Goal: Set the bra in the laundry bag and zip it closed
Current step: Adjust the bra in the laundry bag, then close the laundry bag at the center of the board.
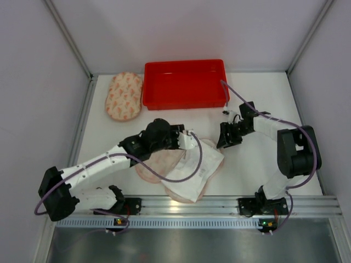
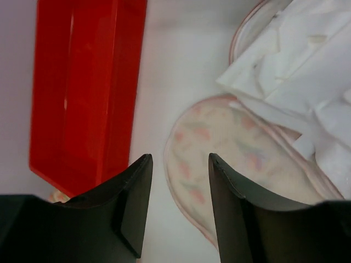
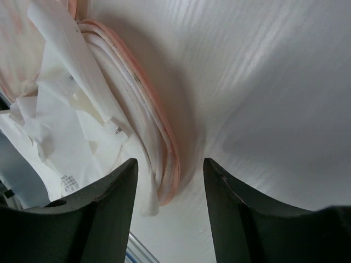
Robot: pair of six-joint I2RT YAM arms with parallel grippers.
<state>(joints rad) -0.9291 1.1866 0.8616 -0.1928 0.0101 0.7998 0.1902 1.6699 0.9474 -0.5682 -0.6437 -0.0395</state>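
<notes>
Pale walls are closing in a white table (image 1: 263, 164), and much of what is lying on it is only partly showing. At the far left, a floral oval pouch (image 1: 124, 96) is resting just beside the red tray (image 1: 184, 83), whose end is running out of the left wrist view. The left gripper (image 2: 178, 159) is hovering with its fingers spread and nothing between them, above the far edge of the laundry bag (image 2: 230, 148). That bag is lying open in the middle of the table, well in front of the tray, and the left arm and its purple cable (image 1: 164, 176) are crossing over part of it. The bra (image 1: 194, 167), white and crumpled, is sprawling on top of the open bag and covering much of it, so the bag's zip is hard to make out. A small tag (image 3: 68, 181) on the bra is carrying print too fine to read. The right gripper (image 3: 170, 164) is hanging over the bag's pink-edged rim, fingers apart and pinching nothing.
</notes>
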